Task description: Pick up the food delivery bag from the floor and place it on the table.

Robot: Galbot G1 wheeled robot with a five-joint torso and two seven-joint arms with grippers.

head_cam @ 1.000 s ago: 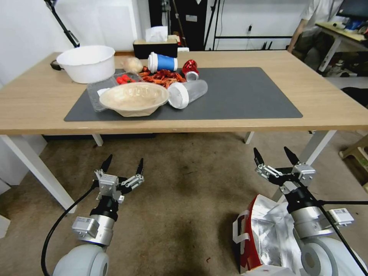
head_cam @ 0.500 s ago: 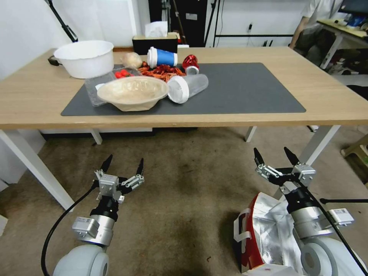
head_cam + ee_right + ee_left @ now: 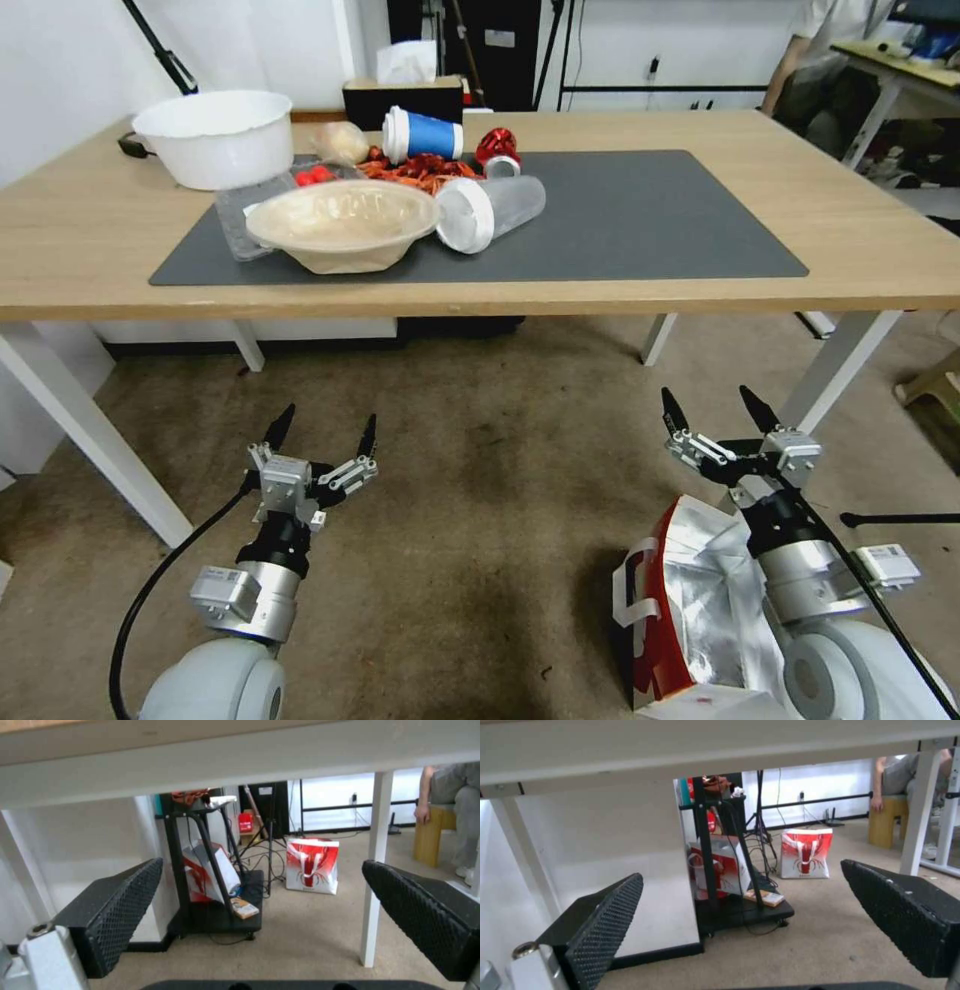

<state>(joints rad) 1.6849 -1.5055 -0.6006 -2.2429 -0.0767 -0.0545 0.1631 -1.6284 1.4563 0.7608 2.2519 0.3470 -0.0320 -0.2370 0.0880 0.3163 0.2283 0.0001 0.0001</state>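
Silver foil lining marks the food delivery bag [image 3: 700, 610], standing on the floor [image 3: 480, 520] directly beneath the right gripper [image 3: 720, 415]. Across the last second the table [image 3: 880, 250] has slid up the head view: the robot's whole body has sunk lower, nothing has been grasped. Both the left gripper [image 3: 322, 425] and the right are held spread, only the right one above the bag.

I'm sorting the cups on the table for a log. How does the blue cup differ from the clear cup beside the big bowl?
The blue cup has an opaque blue wall; the clear cup is see-through plastic. The blue cup lies at the dark mat's far edge, the clear cup nearer the robot, close by the beige bowl. The clear cup looks bigger. Both lie on their sides with white lids on.
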